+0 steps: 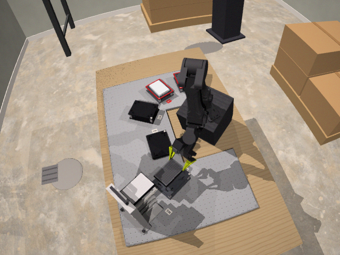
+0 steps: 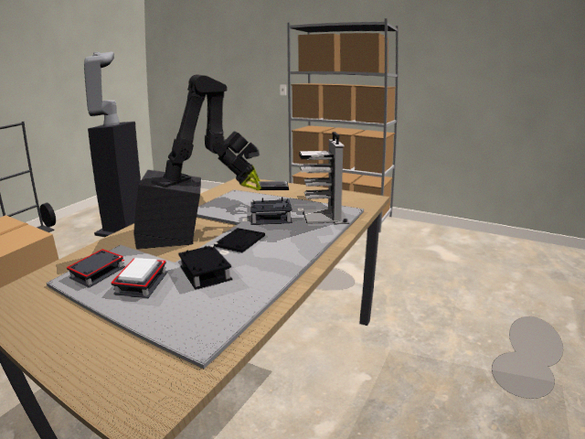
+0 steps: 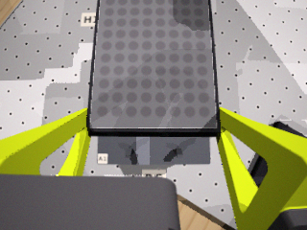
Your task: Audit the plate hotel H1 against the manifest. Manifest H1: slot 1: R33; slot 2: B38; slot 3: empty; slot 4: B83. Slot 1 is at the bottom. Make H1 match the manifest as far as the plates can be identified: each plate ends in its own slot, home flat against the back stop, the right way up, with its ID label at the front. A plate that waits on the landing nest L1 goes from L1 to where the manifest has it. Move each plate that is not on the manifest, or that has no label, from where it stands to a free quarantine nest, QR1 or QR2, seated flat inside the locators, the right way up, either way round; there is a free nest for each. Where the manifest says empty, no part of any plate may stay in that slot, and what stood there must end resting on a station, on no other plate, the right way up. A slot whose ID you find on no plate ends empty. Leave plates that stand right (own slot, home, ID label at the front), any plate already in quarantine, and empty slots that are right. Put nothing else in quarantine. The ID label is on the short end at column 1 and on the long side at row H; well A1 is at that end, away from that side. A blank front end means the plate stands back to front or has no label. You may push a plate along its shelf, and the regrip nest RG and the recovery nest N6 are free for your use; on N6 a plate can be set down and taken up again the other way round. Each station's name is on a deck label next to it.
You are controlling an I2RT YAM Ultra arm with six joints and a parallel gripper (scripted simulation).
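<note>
My gripper (image 1: 178, 161) (image 2: 252, 181) (image 3: 153, 115) is shut on a dark well plate (image 1: 168, 171) (image 2: 274, 185) (image 3: 153, 62), with its yellow fingers on the long sides near one short end. The plate hangs level in the air, above a black nest (image 1: 174, 189) (image 2: 270, 209) that stands in front of the hotel H1 (image 1: 134, 211) (image 2: 336, 179). The plate's near short edge looks plain dark in the wrist view. A white plate (image 1: 137, 186) (image 2: 313, 153) lies in the hotel's top slot. The lower slots are in shadow, so I cannot read what they hold.
Two red-framed nests stand at the far end: one (image 1: 148, 88) (image 2: 118, 281) holds a white plate (image 1: 159, 87) (image 2: 137, 268), the other (image 1: 177, 78) (image 2: 94, 262) is dark. A raised black nest (image 1: 143, 110) (image 2: 205, 264) and a flat black nest (image 1: 158, 144) (image 2: 239, 238) lie between them and the hotel. The arm's black base block (image 1: 219, 118) (image 2: 164, 212) stands at the table's side.
</note>
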